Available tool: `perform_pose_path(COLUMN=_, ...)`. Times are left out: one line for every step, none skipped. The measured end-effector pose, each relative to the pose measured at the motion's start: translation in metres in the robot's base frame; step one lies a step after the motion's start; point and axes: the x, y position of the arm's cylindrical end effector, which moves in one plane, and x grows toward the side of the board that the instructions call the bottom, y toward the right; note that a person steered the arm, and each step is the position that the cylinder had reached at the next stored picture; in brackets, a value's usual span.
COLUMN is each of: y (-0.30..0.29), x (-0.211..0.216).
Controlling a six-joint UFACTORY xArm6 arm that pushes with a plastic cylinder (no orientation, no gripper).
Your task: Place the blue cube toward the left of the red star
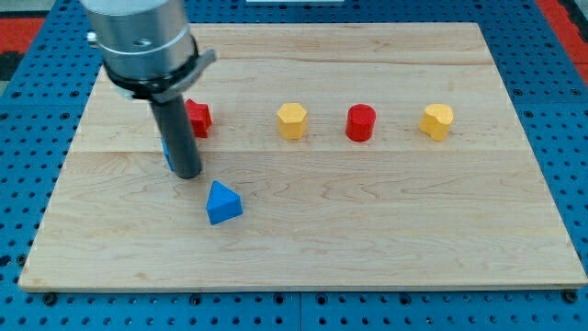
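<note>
The red star (199,118) lies at the upper left of the wooden board, partly hidden behind my rod. Only a thin blue sliver of the blue cube (166,153) shows at the rod's left edge, just below and left of the red star. The rest of the cube is hidden by the rod. My tip (186,173) rests on the board right in front of the cube, apparently touching it, below the red star.
A blue triangular block (223,203) lies just below and right of my tip. A yellow hexagonal block (291,120), a red cylinder (360,122) and another yellow block (437,120) stand in a row to the red star's right. The wooden board (367,230) sits on a blue pegboard.
</note>
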Motion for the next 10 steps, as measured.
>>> perform_pose_path(y=0.050, x=0.005)
perform_pose_path(y=0.031, x=-0.010)
perform_pose_path(y=-0.018, x=-0.024)
perform_pose_path(y=-0.062, x=-0.034)
perform_pose_path(y=-0.072, x=-0.005)
perform_pose_path(y=-0.102, x=-0.030)
perform_pose_path(y=-0.089, x=-0.052)
perform_pose_path(y=-0.080, x=-0.060)
perform_pose_path(y=-0.042, x=-0.029)
perform_pose_path(y=0.029, x=0.008)
